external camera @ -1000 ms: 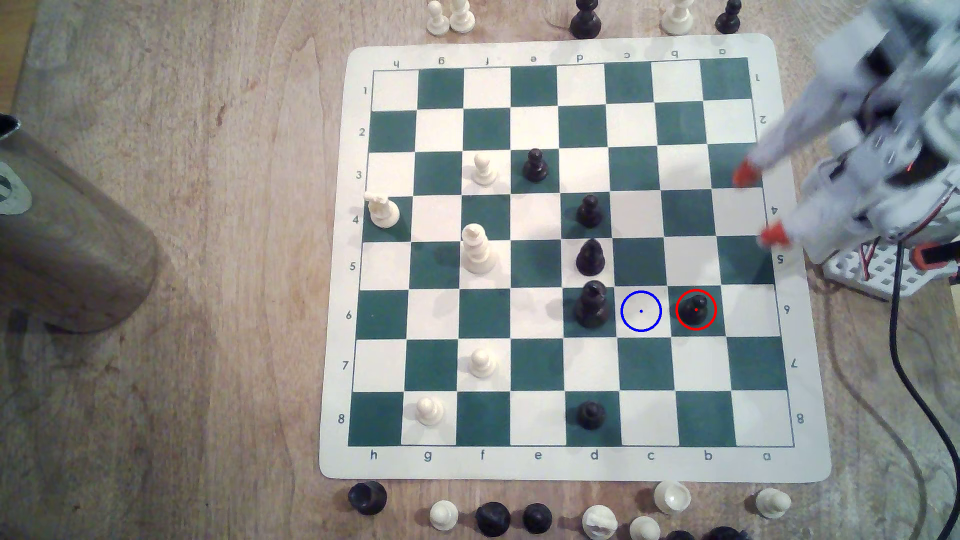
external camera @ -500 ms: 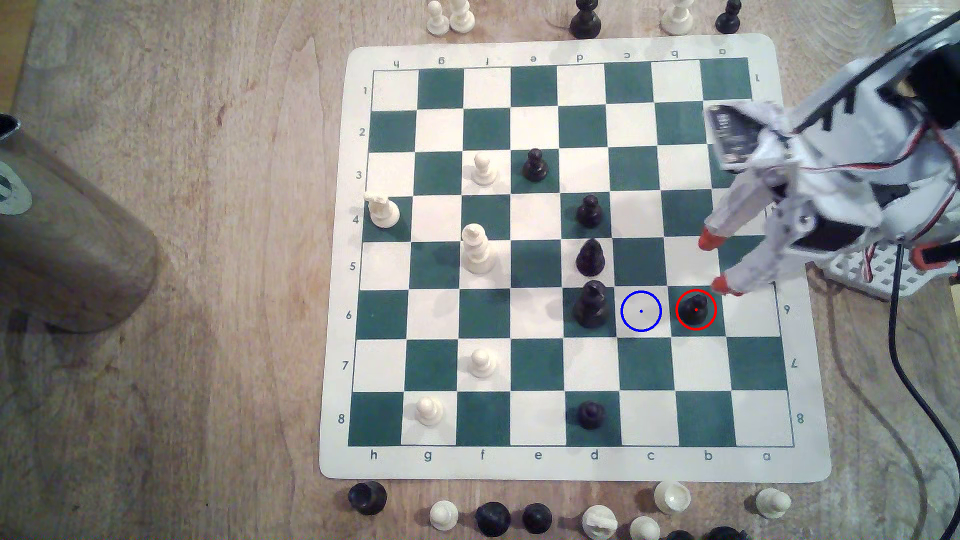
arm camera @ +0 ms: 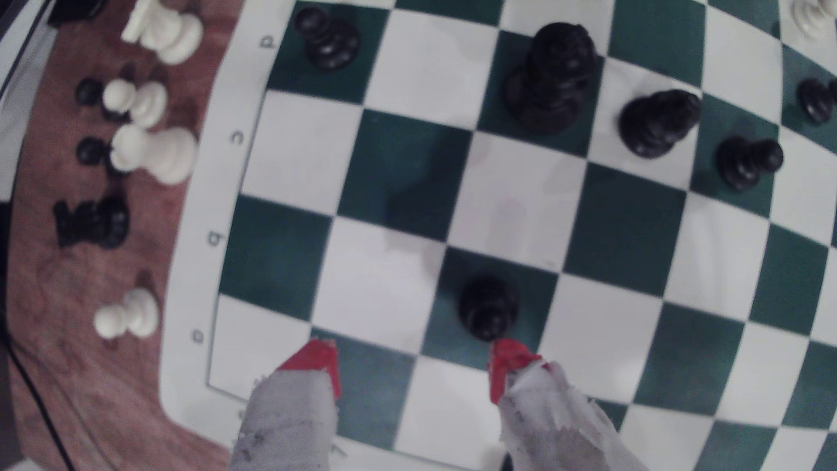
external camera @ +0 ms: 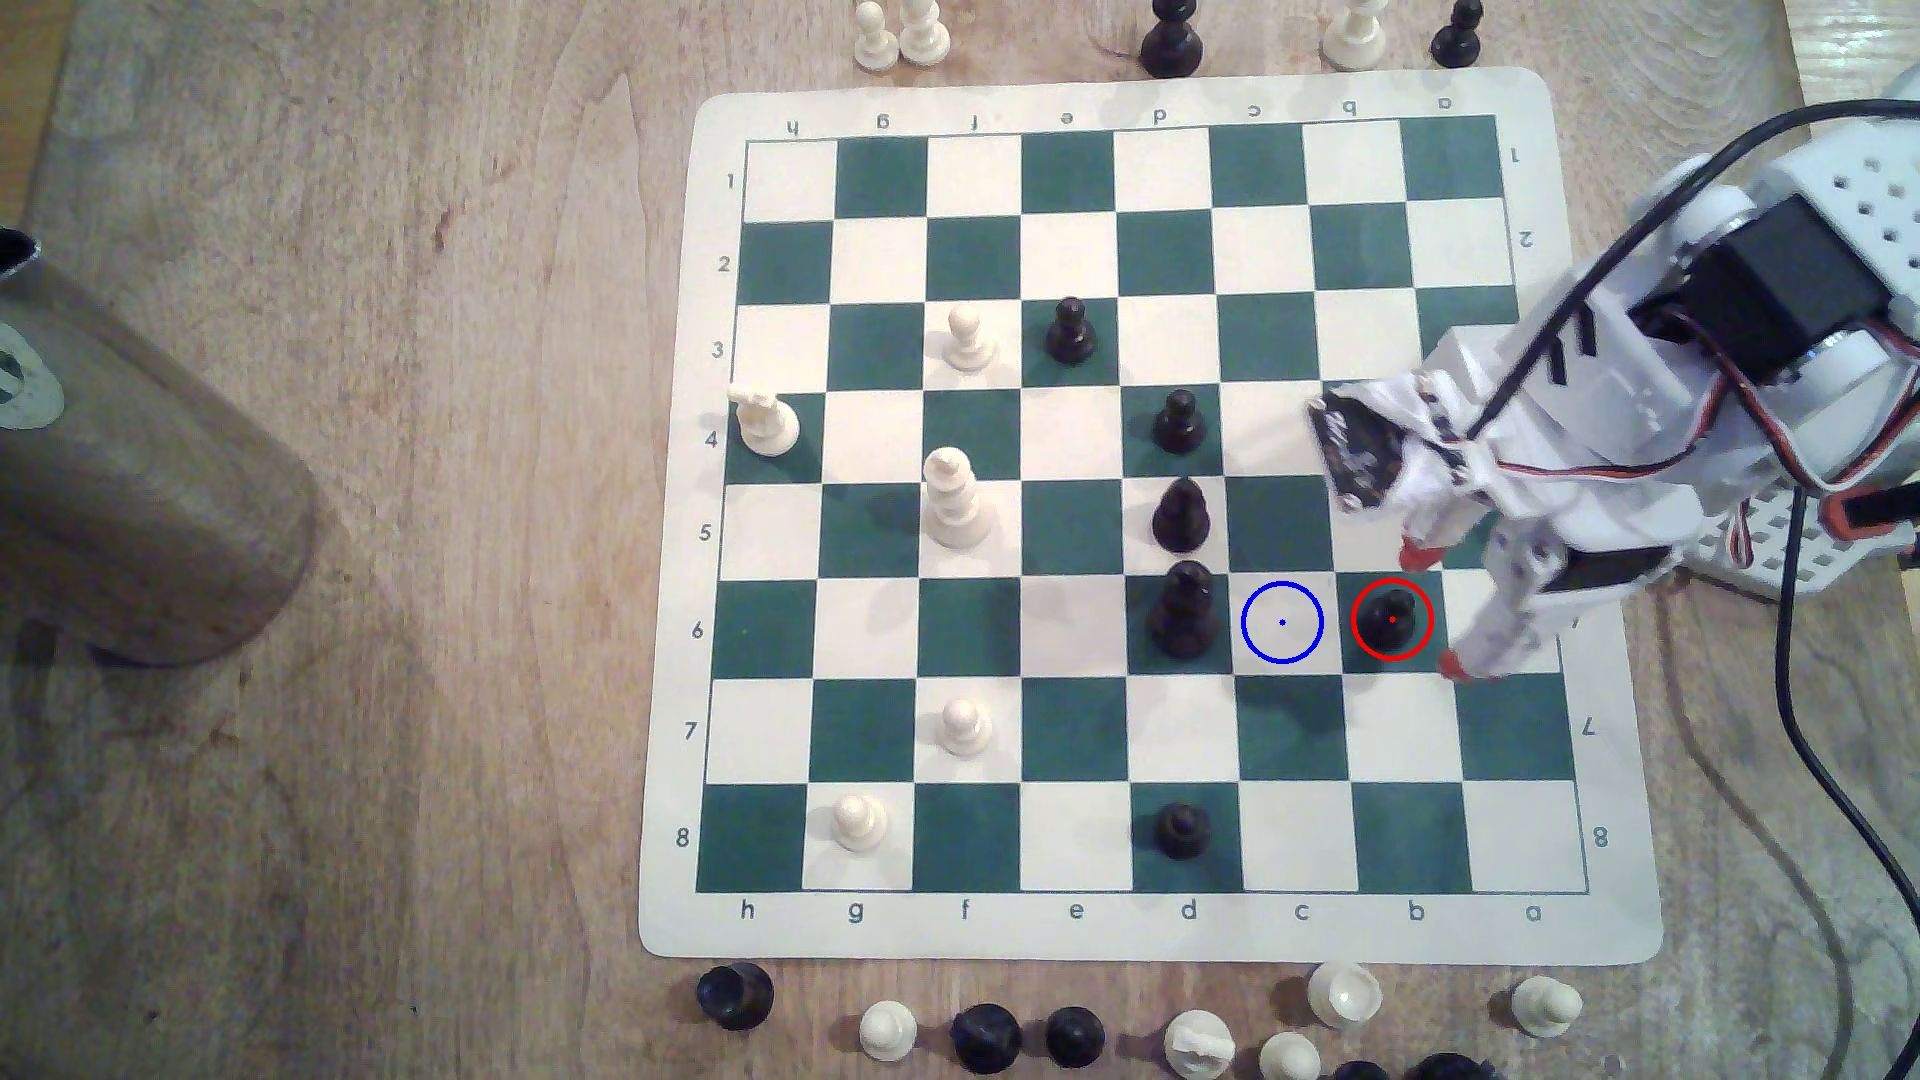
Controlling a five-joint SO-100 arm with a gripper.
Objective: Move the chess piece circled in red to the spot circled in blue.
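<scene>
The chess piece circled in red (external camera: 1391, 617) is a small black pawn standing on a dark green square in row 6. In the wrist view this pawn (arm camera: 488, 306) stands just beyond one red fingertip (arm camera: 506, 360). The spot circled in blue (external camera: 1281, 622) is the bare cream square next to it, toward the exterior view's left. My gripper (external camera: 1439, 611) is open, with its red-tipped fingers straddling the pawn's square from the exterior view's right. Nothing sits between the fingers in the wrist view, where the gripper (arm camera: 414, 362) hangs over the board.
A tall black piece (external camera: 1181, 610) stands just past the blue spot, with two more black pieces (external camera: 1179, 514) above it in that column. Captured pieces (external camera: 985, 1033) line the table below and above the board (external camera: 1143, 929). A brown cylinder (external camera: 135, 488) lies at the exterior view's left.
The arm has swung down the board from around rows 3–5 toward row 6. The open fingers now flank the red-circled pawn's square. No piece has moved.
</scene>
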